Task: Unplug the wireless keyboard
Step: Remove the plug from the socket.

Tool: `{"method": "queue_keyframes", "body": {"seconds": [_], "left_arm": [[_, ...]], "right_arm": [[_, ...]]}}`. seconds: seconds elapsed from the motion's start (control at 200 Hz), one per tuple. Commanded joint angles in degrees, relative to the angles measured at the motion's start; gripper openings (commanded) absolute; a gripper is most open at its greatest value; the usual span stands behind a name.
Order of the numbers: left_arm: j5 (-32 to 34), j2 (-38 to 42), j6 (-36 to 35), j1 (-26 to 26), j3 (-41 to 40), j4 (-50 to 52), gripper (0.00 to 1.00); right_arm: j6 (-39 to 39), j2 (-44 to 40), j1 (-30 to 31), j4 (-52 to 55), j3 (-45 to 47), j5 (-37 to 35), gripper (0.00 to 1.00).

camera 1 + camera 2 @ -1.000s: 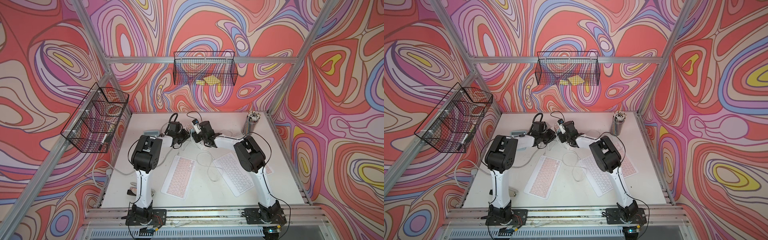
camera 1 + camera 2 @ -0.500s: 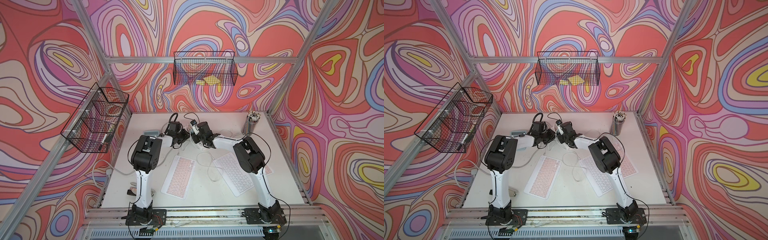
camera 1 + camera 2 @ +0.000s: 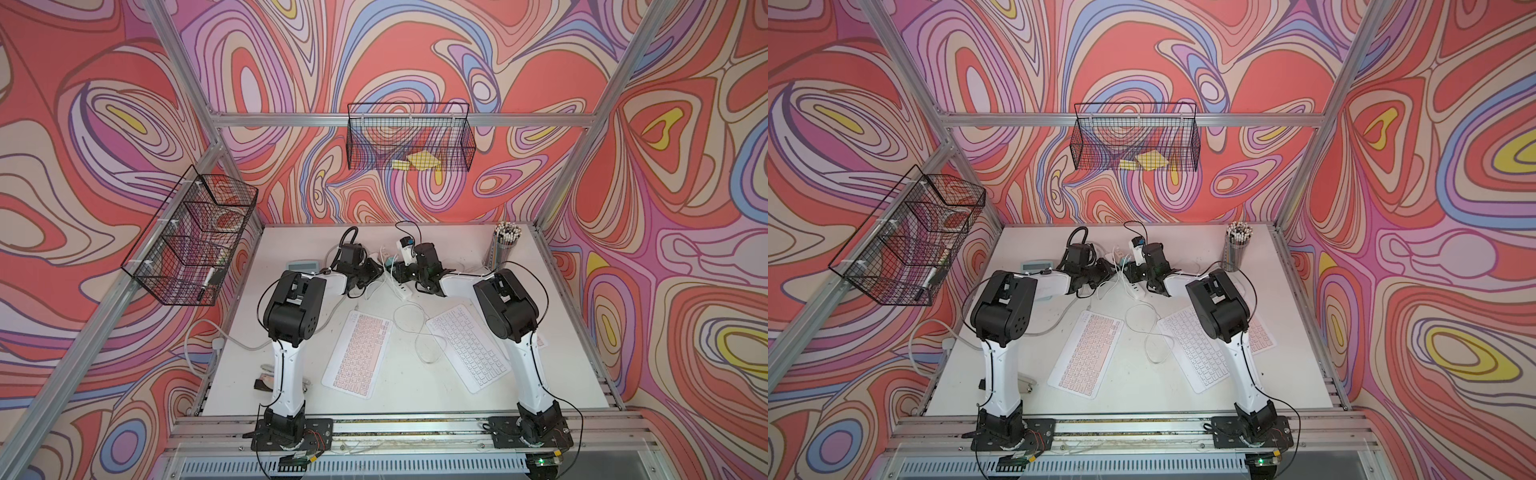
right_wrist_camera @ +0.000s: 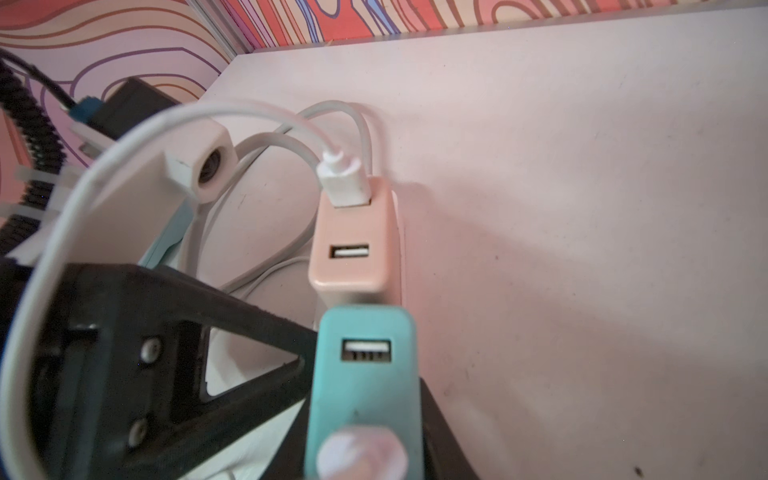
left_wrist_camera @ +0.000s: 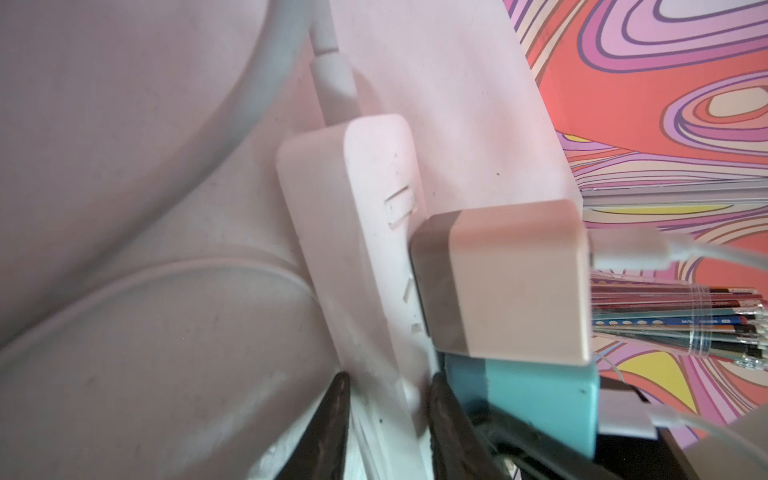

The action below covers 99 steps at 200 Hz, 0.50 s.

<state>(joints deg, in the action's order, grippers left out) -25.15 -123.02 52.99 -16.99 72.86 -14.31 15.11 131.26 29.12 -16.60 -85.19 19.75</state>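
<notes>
- Presently the left gripper has its jaws clenched on one end of the white power strip. The strip lies on the worktop near the middle of the far edge.
- The right gripper comes in from the opposite side, and its jaws are grasping the teal USB charger. The charger sits against the strip's socket face, but I cannot tell whether it is fully seated.
- Just beside the teal charger, a pink USB charger is plugged into the same strip. A white USB plug fills one of its two ports.
- Two keyboards lie flat between the arms, toward the near edge and well apart from both grippers. The pink-keyed keyboard is on the left and the white keyboard on the right.
- A thin white cable loops on the worktop between the keyboards and runs up toward the strip. I cannot tell which keyboard it enters.
- A cup of pencils stands at the far right corner.
</notes>
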Motion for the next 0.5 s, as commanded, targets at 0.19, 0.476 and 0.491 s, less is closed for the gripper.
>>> {"method": "queue_keyframes", "body": {"seconds": [0.19, 0.476, 0.491], "left_arm": [[-3.8, -8.6, 1.9, -4.7, -2.3, 7.1, 0.35], [1.2, -7.3, -3.7, -5.5, 2.2, 17.7, 0.32], [1.2, -7.3, -3.6, -5.5, 2.2, 17.7, 0.32]], "right_arm": [[-3.1, -0.6, 9.0, 1.6, -3.3, 11.9, 0.09], [-12.1, -0.7, 12.5, 10.2, -7.2, 5.1, 0.09], [-12.8, -0.8, 12.8, 10.7, -7.4, 4.4, 0.09]]}}
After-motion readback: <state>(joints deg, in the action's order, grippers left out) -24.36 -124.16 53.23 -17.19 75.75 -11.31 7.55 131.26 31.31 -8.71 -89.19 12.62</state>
